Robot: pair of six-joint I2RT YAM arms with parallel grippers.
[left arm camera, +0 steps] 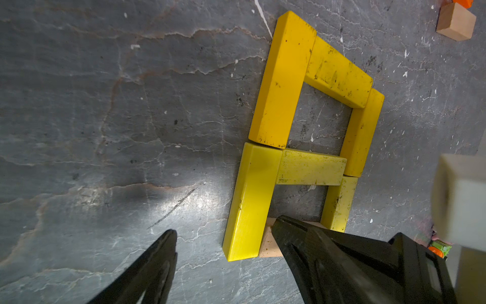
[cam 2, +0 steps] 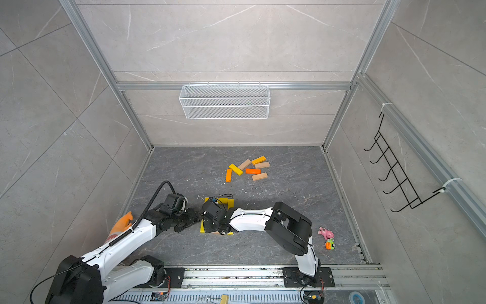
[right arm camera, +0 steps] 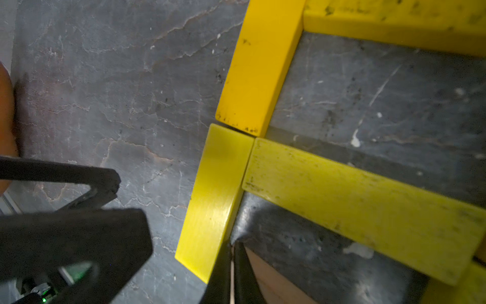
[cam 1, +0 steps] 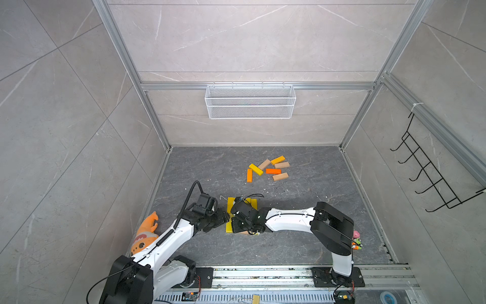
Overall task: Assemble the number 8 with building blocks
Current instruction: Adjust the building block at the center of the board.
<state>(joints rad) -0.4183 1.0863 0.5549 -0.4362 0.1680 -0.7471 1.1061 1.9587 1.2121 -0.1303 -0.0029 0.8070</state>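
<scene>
Recommend right gripper [right arm camera: 232, 254], claw together, nudges tan block [left arm camera: 268, 244] flush at the yellow eight's [left arm camera: 278, 79] 6 o'clock while left gripper [cam 1: 223, 219], claw apart, braces 9 o'clock.

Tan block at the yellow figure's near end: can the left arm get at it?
Probably not cleanly: the shut right end effector sits at the tan block, and a yellow block flanks it on that arm's side.

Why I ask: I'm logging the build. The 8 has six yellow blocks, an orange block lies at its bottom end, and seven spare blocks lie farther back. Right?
Not quite: the block at the bottom end is tan, not orange, as the left wrist view shows beside the lower-left yellow block. The six yellow blocks and seven spare blocks farther back are right.
</scene>
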